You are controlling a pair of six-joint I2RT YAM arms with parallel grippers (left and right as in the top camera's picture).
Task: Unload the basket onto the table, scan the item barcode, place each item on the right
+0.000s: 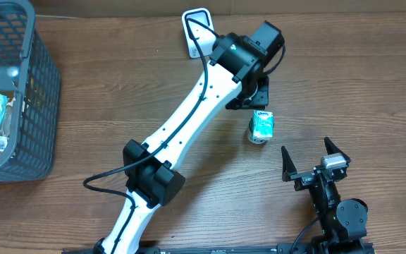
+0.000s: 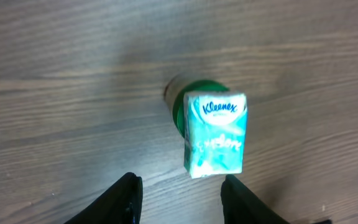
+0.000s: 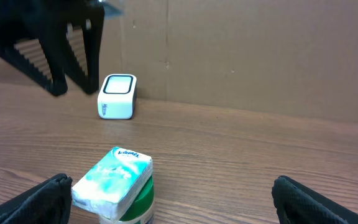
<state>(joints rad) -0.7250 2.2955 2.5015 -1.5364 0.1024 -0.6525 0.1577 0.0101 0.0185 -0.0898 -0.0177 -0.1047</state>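
A teal-and-white Kleenex tissue pack (image 1: pixel 263 124) rests tilted on the green lid of a small jar (image 1: pixel 257 138). In the left wrist view the pack (image 2: pixel 216 134) lies just beyond my left gripper (image 2: pixel 182 199), whose jaws stand apart with bare table between them. From above, that left gripper (image 1: pixel 258 95) hovers right behind the pack. My right gripper (image 1: pixel 314 161) is wide open near the front edge, with the pack (image 3: pixel 114 183) and the jar (image 3: pixel 143 202) ahead on its left. The white scanner (image 1: pixel 197 32) stands at the back and also shows in the right wrist view (image 3: pixel 118 96).
A dark plastic basket (image 1: pixel 37 106) holding several packaged goods stands at the far left. The left arm (image 1: pixel 189 113) stretches diagonally across the middle of the wooden table. A cardboard wall (image 3: pixel 260 50) closes the back.
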